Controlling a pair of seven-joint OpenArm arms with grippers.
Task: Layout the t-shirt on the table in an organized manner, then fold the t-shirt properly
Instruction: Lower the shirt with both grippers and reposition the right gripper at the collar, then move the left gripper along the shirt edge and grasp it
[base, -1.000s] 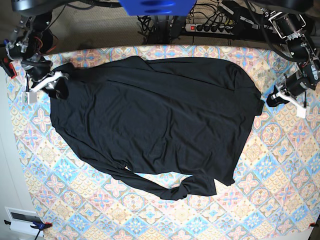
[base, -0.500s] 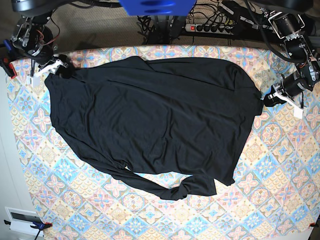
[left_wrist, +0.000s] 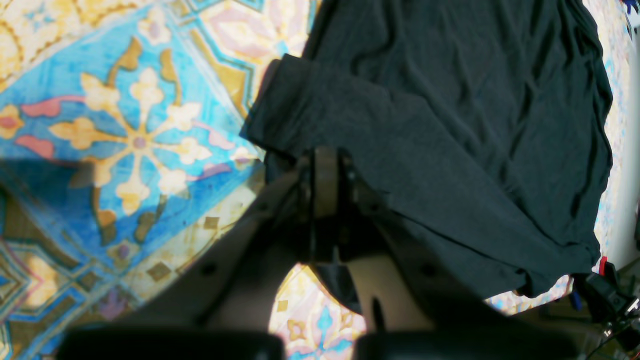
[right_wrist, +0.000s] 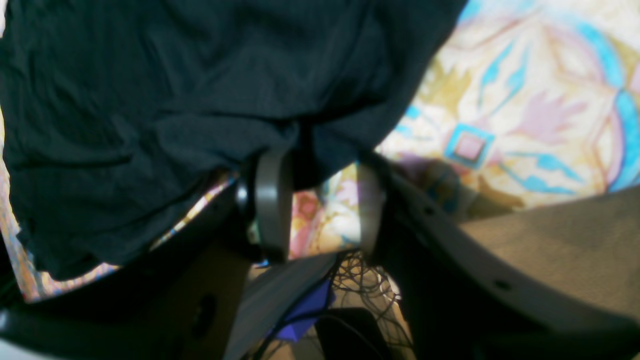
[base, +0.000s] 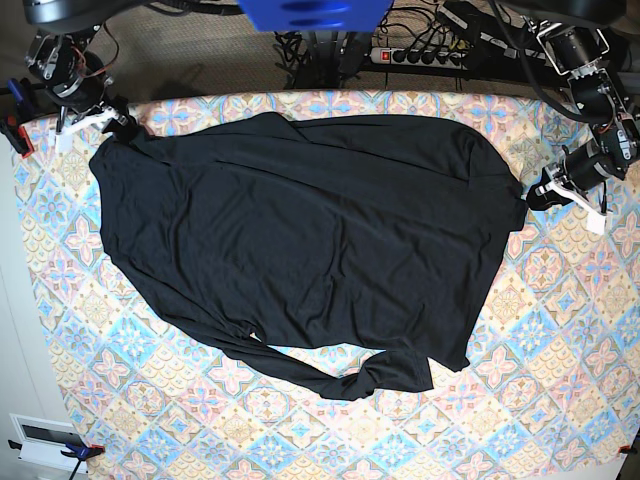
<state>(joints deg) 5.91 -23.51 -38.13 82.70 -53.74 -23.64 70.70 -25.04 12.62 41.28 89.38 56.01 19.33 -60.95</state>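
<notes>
Thin black t-shirt (base: 300, 240) crumpled on floral-tiled worktop (base: 560, 340). Left gripper (left_wrist: 325, 172) clenched on sleeve hem; right gripper (right_wrist: 312, 200) apart, fabric seemingly between jaws. Pull corners outward evenly.

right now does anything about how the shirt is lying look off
Yes. The plain black thin-fabric t-shirt lies askew on the pastel floral tile-patterned table: its near edge is bunched into a twisted roll, and a flap is folded over by the left tool.
</notes>
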